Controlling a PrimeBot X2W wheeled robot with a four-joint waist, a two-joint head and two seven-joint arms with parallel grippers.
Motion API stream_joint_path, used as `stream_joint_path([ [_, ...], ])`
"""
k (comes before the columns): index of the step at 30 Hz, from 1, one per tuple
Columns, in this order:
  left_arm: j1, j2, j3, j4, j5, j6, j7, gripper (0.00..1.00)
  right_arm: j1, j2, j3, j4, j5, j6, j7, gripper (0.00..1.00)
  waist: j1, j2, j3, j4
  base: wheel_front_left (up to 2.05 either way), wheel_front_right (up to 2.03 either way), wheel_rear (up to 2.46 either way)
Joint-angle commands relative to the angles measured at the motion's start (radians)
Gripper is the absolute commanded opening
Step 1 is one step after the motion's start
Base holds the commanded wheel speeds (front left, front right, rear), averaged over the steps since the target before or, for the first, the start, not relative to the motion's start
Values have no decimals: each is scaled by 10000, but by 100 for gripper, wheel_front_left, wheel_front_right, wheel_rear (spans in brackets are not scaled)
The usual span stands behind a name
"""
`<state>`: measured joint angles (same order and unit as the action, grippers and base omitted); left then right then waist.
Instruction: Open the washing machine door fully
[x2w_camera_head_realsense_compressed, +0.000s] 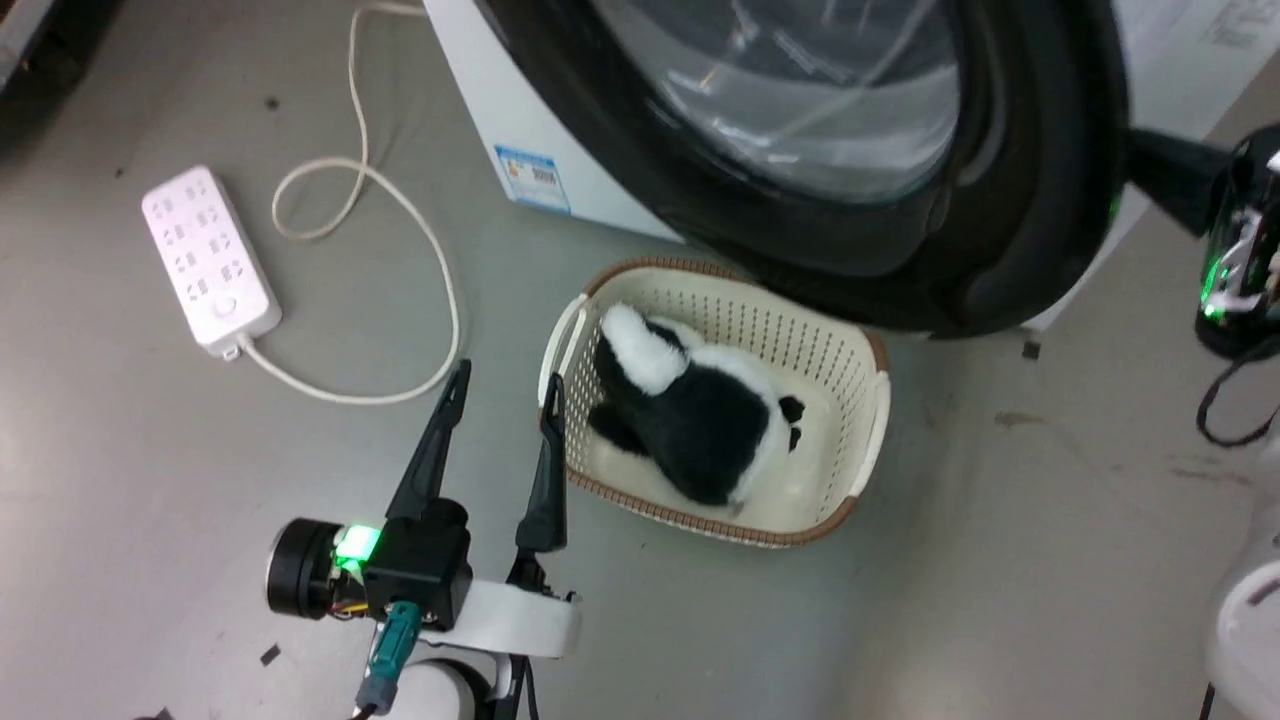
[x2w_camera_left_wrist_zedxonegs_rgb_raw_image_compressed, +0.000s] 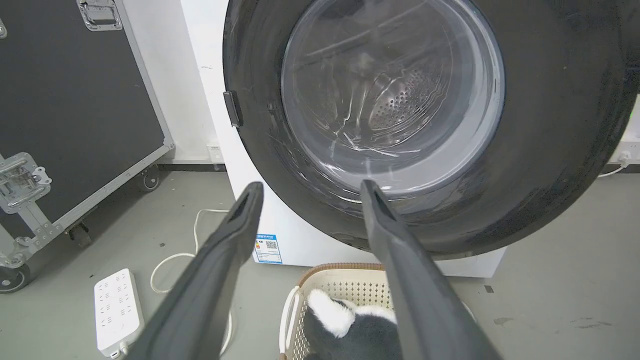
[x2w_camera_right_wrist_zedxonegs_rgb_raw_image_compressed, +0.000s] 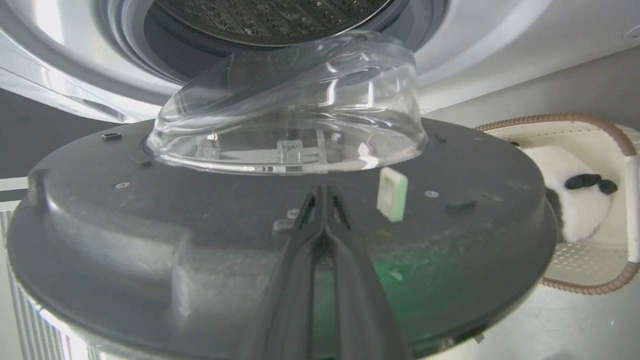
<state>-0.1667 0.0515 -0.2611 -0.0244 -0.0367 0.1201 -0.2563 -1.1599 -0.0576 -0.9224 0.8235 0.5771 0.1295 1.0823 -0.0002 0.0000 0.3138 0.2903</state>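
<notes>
At the top of the head view, washing machine door (x2w_camera_head_realsense_compressed: 1050, 200): standing swung away from the white machine body (x2w_camera_head_realsense_compressed: 470, 90), lower rim overhanging the far edge of the basket (x2w_camera_head_realsense_compressed: 878, 400).
Head view, left gripper (x2w_camera_head_realsense_compressed: 507, 378): hovering at the lower left, fingers spreading wide with nothing between them, staying well apart from the door, one tip lying just beside the basket's near rim.
Head view, plush toy (x2w_camera_head_realsense_compressed: 690, 410): lying black and white inside the basket.
Head view, power strip (x2w_camera_head_realsense_compressed: 207, 260): lying on the grey floor (x2w_camera_head_realsense_compressed: 1000, 550) at the left, white cable (x2w_camera_head_realsense_compressed: 440, 290) looping beside it.
Left wrist view, left gripper: pointing at the door's outer face, fingers gaping and holding nothing, tips framing the lower edge of the glass.
Left wrist view, door: facing the camera, perforated steel drum (x2w_camera_left_wrist_zedxonegs_rgb_raw_image_compressed: 400, 100) showing through the clear centre.
Left wrist view, flight case (x2w_camera_left_wrist_zedxonegs_rgb_raw_image_compressed: 75, 100): standing on castors to the left of the machine.
Right wrist view, right gripper (x2w_camera_right_wrist_zedxonegs_rgb_raw_image_compressed: 322, 192): fingers pressing together with nothing seen between them, tips lying against the door's dark inner face, seeming to touch it.
Right wrist view, glass bowl (x2w_camera_right_wrist_zedxonegs_rgb_raw_image_compressed: 290, 110): bulging from that inner face toward the drum opening, sitting just above the fingertips.
Right wrist view, latch piece (x2w_camera_right_wrist_zedxonegs_rgb_raw_image_compressed: 392, 200): standing pale on the inner face just beside the fingertips.
Right wrist view, basket: showing past the door's edge, plush toy lying inside.
</notes>
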Motion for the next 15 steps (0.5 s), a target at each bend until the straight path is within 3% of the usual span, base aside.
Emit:
stream_joint_path([
  [1,154,54,17,55,73,-43,-55,100,317,65,192,92,282,12,162,0,2,0,-537,-141,0,0,0],
  [8,646,150,77,172,91,-115,-55,100,1445,71,2079,1085,2376,12,101,0,2,0,-1286,-233,0,0,0],
  [15,1023,236,87,238,106,-209,-55,100,2688,72,4941,1552,5311,12,-229,0,2,0,-1794,-149,0,0,0],
])
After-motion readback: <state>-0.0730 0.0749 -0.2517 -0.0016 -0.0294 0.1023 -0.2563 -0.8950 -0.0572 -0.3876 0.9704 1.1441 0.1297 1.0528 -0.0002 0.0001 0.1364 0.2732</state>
